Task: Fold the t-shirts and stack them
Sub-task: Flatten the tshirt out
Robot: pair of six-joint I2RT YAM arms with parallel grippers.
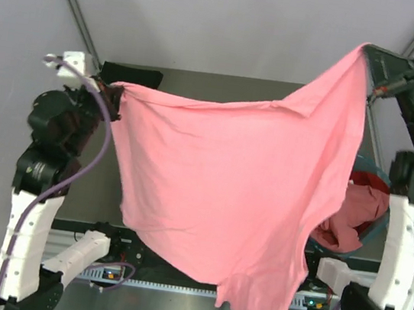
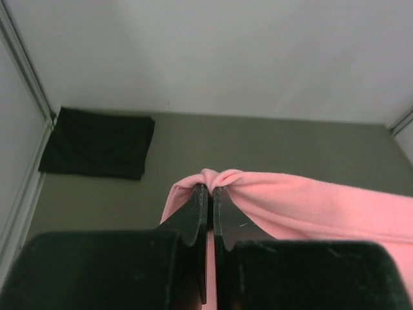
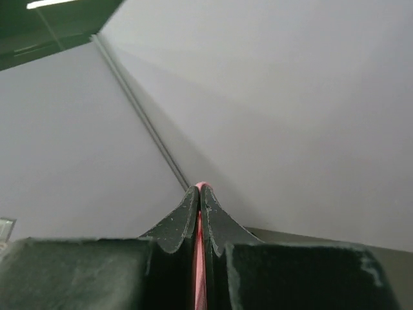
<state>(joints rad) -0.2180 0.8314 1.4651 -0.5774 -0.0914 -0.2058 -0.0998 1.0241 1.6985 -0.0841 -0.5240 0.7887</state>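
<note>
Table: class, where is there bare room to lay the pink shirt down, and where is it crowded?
Bare table runs right from the folded black shirt in the far left corner, along the back wall. Crowded: that corner, and the right side, where the basket holds a red shirt.

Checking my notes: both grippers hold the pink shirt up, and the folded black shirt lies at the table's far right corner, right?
Wrong corner: the black shirt lies at the far left corner of the table, as the top view shows. The rest stands.
</note>
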